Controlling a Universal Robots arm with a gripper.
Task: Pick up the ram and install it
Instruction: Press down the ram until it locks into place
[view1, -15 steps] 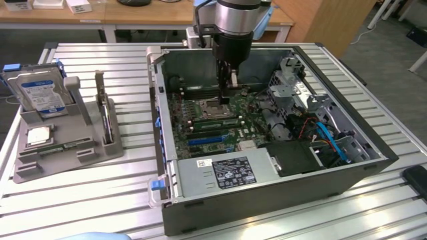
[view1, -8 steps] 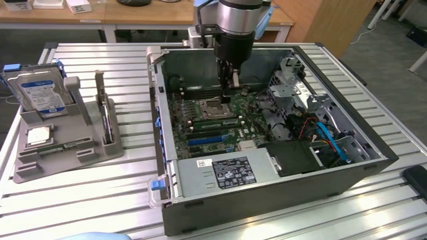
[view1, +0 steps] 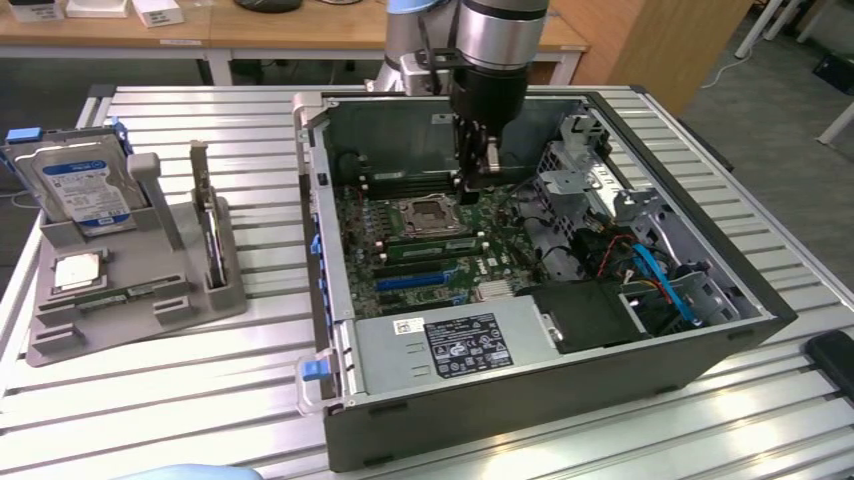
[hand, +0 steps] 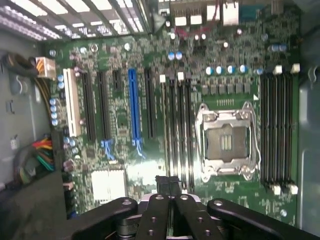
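My gripper (view1: 478, 178) reaches down into the open computer case (view1: 340, 330), just above the motherboard (view1: 441, 265) and beside the CPU socket (view1: 427, 212). In the wrist view its black fingers (hand: 161, 186) are pressed together over the near end of the black memory slots (hand: 179, 130) next to the CPU socket (hand: 227, 142). Nothing green shows between the fingers. The ram is hidden; I cannot tell whether it sits in a slot under the fingertips.
A grey parts tray (view1: 200, 300) stands at the exterior view's left, holding a hard drive (view1: 80, 185) and a square silver chip (view1: 78, 270). Inside the case are a power supply (view1: 454, 345), a drive cage (view1: 581, 160) and cables (view1: 654, 270). More memory slots (hand: 277, 130) lie beyond the socket.
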